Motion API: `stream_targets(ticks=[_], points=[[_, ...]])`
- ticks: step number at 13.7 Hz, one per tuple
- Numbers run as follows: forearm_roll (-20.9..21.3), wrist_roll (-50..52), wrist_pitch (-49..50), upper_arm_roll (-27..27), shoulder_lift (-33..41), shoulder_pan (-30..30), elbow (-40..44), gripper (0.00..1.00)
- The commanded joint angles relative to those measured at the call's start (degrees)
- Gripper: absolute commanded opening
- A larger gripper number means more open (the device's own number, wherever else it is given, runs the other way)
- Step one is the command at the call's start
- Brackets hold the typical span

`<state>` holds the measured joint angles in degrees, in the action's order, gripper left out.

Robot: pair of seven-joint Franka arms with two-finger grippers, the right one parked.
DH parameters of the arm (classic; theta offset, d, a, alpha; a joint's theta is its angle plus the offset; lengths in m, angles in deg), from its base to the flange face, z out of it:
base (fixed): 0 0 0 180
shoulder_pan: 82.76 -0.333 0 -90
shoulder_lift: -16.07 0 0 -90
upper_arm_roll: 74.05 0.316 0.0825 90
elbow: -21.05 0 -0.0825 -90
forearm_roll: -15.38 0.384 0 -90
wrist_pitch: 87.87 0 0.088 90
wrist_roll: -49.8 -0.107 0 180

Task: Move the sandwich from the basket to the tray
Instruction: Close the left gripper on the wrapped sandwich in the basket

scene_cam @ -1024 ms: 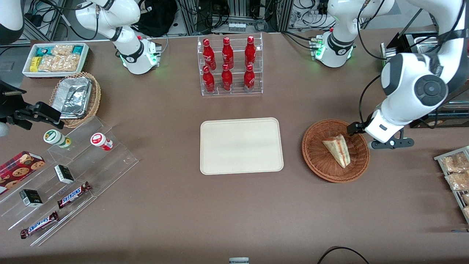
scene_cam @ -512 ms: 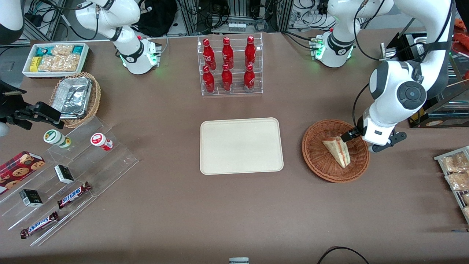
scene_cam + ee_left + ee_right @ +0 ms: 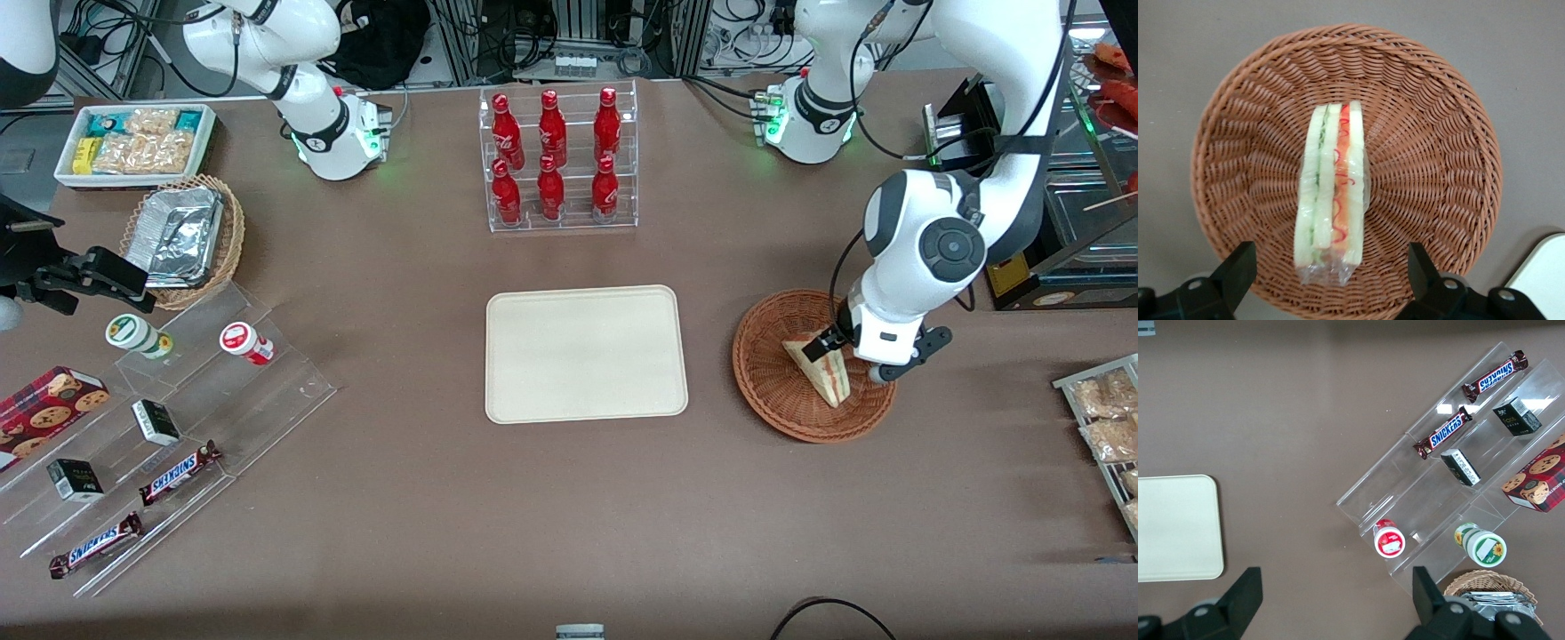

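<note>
Wicker basket [image 3: 813, 365] toward the working arm's end of the worktop holds the sandwich [image 3: 1331, 190], wrapped, standing on edge. Gripper [image 3: 1328, 280] hovers above it, fingers [image 3: 1238, 267] spread wide, one to each side of the wedge's broad end. The wedge's long axis runs away from the fingers, so closing would pinch across the bread faces. Arm's wrist points straight down. Tray [image 3: 586, 353] at mid-worktop, well apart.

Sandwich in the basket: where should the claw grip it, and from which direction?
From straight above, pinching the two flat bread faces: the sandwich stands on edge in the basket, filling up, and the open claw already straddles it.
</note>
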<state>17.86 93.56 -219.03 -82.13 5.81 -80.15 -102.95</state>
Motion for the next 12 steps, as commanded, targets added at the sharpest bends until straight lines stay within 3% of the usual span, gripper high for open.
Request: stream_targets(ticks=[1, 6, 7, 8, 9, 11, 12], points=[[0.33, 1.24, -2.16, 0.08, -0.98, 0.2, -1.42, 1.0], [0.33, 0.98, -5.51, 0.17, -3.27, -0.42, -3.27, 0.97], [0.33, 0.89, -5.34, 0.17, -3.27, -0.42, -3.27, 0.8], [0.33, 0.89, -5.16, 0.17, -3.27, -0.42, -3.27, 0.46], [0.33, 1.23, -4.98, 0.26, -3.27, -0.42, -3.18, 0.2], [0.24, 1.33, -4.72, 0.17, -3.18, -0.42, -3.01, 0.09], [0.24, 1.33, -4.63, 0.17, -3.09, -0.42, -2.92, 0.09]])
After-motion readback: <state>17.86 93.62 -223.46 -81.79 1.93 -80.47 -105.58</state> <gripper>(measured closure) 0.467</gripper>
